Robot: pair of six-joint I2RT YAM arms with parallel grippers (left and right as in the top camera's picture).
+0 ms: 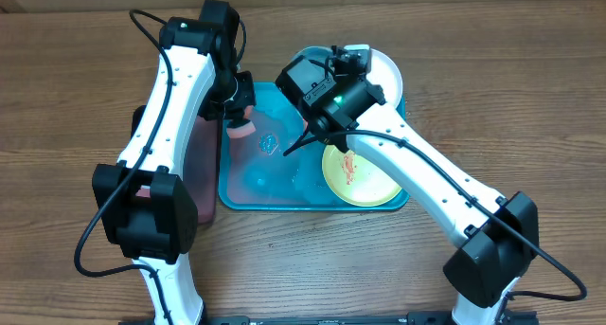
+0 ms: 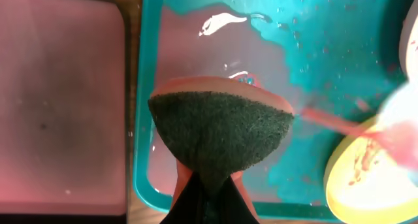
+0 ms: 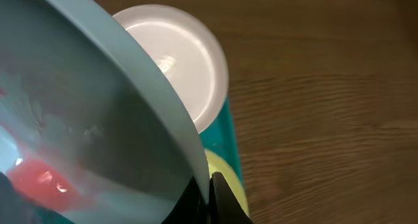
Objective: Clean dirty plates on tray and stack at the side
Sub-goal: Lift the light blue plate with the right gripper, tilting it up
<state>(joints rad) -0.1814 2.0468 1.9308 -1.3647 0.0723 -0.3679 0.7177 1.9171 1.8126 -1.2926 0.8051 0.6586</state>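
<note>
- While the left gripper (image 2: 208,192) is clamped tight on a sponge (image 2: 219,127), the right gripper (image 3: 208,196) is pinched onto the rim of the light blue plate (image 3: 85,106) and holds it up at a steep tilt.
- The sponge is pink-orange with a dark green scrub face. It hangs over the left part of the turquoise tray (image 1: 260,188), well above the wet bottom. It doesn't touch the tray.
- Water is pooled and splattered all over the tray floor.
- From the right wrist cam the blue plate fills most of the picture. There's a reddish blur at its lower left, and I honestly can't tell if that's a smear or the sponge.
- The white plate (image 1: 383,69) sits at the far right corner of the tray, looks clean, and part of it sticks out past the rim.
- The lime green plate (image 1: 358,173) lies flat in the near right corner of the tray, with a red-orange smear on it.
- A pinkish tray (image 2: 59,87) sits right beside the turquoise one on its left, on the wooden table (image 3: 326,119).
</note>
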